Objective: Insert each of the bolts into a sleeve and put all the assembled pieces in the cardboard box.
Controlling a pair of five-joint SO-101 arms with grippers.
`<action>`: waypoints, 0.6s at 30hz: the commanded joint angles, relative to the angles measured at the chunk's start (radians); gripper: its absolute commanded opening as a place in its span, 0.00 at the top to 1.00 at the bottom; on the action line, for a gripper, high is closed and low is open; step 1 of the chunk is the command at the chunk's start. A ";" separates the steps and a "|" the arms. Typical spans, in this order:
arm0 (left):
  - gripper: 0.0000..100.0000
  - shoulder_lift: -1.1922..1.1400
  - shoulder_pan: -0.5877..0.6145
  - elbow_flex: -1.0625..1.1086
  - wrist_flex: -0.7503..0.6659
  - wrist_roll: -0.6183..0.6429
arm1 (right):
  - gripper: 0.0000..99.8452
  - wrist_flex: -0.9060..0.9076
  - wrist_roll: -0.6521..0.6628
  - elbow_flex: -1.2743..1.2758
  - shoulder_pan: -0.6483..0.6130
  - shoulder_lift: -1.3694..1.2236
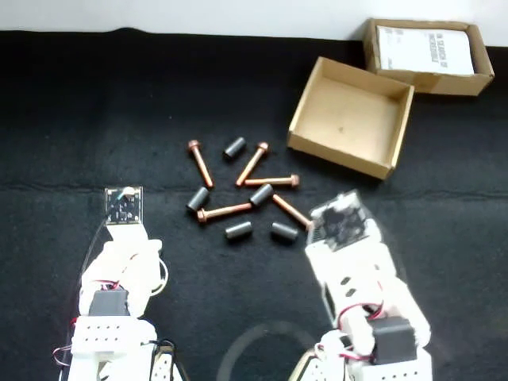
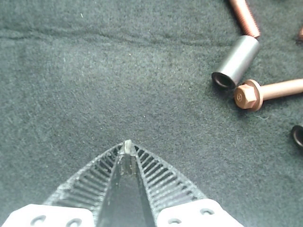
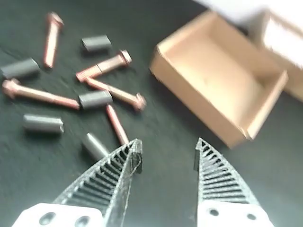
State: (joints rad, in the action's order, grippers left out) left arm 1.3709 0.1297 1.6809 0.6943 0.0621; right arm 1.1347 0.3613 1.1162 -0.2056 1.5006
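Several copper bolts (image 1: 225,211) and several dark grey sleeves (image 1: 238,231) lie loose and apart on the black cloth at mid-table. The open cardboard box (image 1: 341,159) stands empty at the back right. My left gripper (image 2: 127,144) is shut on nothing, low over bare cloth to the left of the pile. A sleeve (image 2: 236,61) and a bolt head (image 2: 248,94) lie ahead of it. My right gripper (image 3: 165,151) is open and empty, just right of the pile, with a bolt (image 3: 116,124) and a sleeve (image 3: 94,145) beside one finger. The box (image 3: 222,80) lies beyond it.
A second cardboard box (image 1: 464,81) holding a printed sheet stands at the far back right corner. The left arm (image 1: 119,270) and the right arm (image 1: 357,270) rise from the near edge. Bare cloth stretches across the left and the front.
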 commanded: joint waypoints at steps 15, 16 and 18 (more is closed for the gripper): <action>0.99 0.005 -0.130 0.022 0.000 -0.002 | 0.82 0.516 -0.186 -0.644 0.122 -0.556; 0.99 0.005 -0.130 0.022 0.000 -0.002 | 0.82 0.530 -0.186 -0.645 0.122 -0.556; 0.99 0.005 -0.131 0.022 0.000 -0.002 | 0.82 0.555 -0.178 -0.639 0.125 -0.553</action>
State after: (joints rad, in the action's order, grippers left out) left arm 1.3709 0.0176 1.6809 0.6943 0.0621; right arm 1.6625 0.1849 0.5117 -0.0936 0.9544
